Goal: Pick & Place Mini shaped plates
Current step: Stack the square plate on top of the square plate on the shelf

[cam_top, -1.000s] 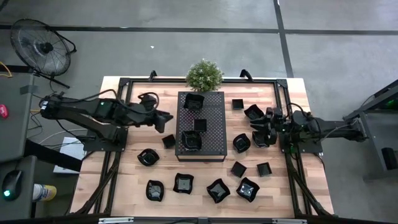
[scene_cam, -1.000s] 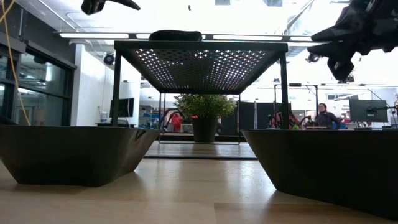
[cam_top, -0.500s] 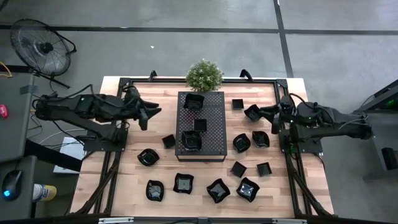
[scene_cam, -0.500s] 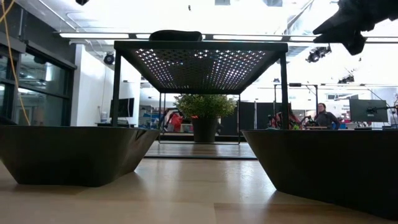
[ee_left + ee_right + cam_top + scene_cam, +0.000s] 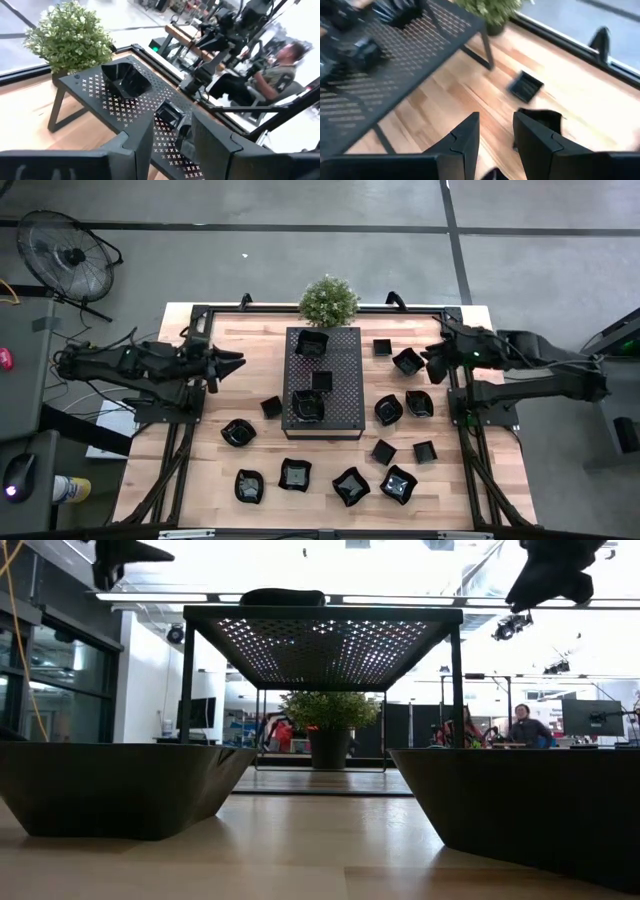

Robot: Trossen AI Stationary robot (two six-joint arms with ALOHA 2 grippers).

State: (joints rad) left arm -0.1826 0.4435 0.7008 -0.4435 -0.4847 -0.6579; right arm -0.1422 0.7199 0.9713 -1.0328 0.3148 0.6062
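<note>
Several small glossy black dishes lie scattered on the wooden table, among them one (image 5: 407, 361) and one (image 5: 419, 403) on the right side. Three more sit on the black perforated tray (image 5: 340, 420): one (image 5: 312, 342) at its far end, one (image 5: 321, 380) mid-tray, one (image 5: 307, 405) nearer. My left gripper (image 5: 235, 361) (image 5: 172, 142) hangs open and empty above the table left of the tray. My right gripper (image 5: 430, 360) (image 5: 496, 132) hangs open and empty above the right side, next to the dish (image 5: 542, 120) and short of a small square one (image 5: 525, 86).
A potted plant (image 5: 328, 301) stands at the far edge behind the tray, which is raised on legs (image 5: 188, 680). A black frame (image 5: 200, 315) runs round the table. A fan (image 5: 68, 255) stands off the far left corner. People sit in the room behind (image 5: 522, 725).
My left gripper has drawn back from the tray's left side toward the table's left edge. My right gripper has risen and moved toward the far edge, away from the dishes right of the tray; the dish it stood over now shows on the table.
</note>
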